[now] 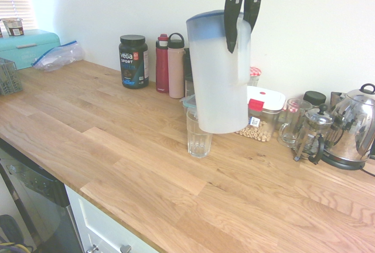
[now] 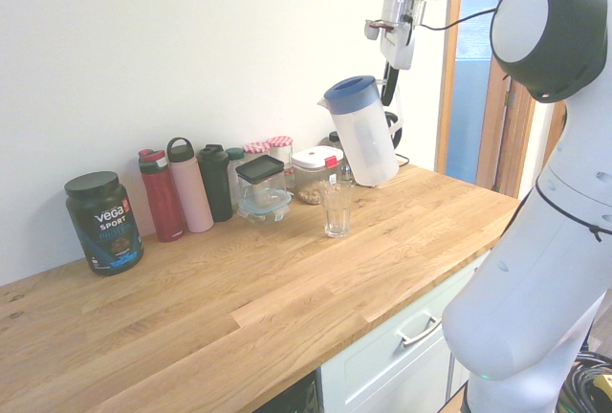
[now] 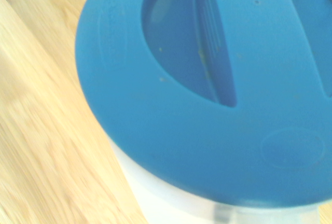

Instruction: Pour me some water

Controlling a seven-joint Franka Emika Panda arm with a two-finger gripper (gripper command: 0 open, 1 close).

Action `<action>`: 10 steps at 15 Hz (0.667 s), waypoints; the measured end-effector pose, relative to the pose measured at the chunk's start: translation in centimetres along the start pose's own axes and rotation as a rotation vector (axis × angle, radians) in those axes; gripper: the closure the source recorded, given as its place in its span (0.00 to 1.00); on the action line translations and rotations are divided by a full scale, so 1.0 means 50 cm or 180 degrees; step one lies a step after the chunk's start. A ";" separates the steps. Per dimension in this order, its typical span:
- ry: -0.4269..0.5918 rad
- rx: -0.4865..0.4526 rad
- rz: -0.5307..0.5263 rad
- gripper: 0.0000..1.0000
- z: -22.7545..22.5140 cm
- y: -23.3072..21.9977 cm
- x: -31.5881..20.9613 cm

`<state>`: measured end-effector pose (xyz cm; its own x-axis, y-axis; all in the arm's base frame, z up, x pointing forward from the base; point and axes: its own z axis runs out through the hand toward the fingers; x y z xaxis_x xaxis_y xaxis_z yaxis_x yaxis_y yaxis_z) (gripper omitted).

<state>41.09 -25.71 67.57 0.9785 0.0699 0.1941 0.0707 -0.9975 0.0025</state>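
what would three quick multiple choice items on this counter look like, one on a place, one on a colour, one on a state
1. Where is the empty glass?
A. inside the bread bin
B. on the worktop, just beside the lifted jug
C. beside the protein tub

2. What colour is the jug's lid?
A. blue
B. red
C. black

3. What is the gripper doing?
A. hanging open over the kettle
B. resting on the worktop
C. shut on the jug, holding it clear of the worktop

Key: 1 B, the glass stands beside the jug's base; 2 A, the wrist view fills with the blue lid; 3 C, the dark fingers clamp the jug's handle side, and its base hangs in the air.
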 end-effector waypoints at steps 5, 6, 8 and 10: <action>-0.0207 -0.0328 -0.0107 1.00 0.050 0.104 0.004; -0.0264 -0.0382 -0.0132 1.00 0.070 0.112 0.014; -0.0364 -0.0490 -0.0204 1.00 0.103 0.116 0.033; -0.0441 -0.0623 -0.0288 1.00 0.128 0.116 0.038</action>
<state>44.59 -31.27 61.67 0.9881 0.1464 0.0481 0.1336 -0.9693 0.2062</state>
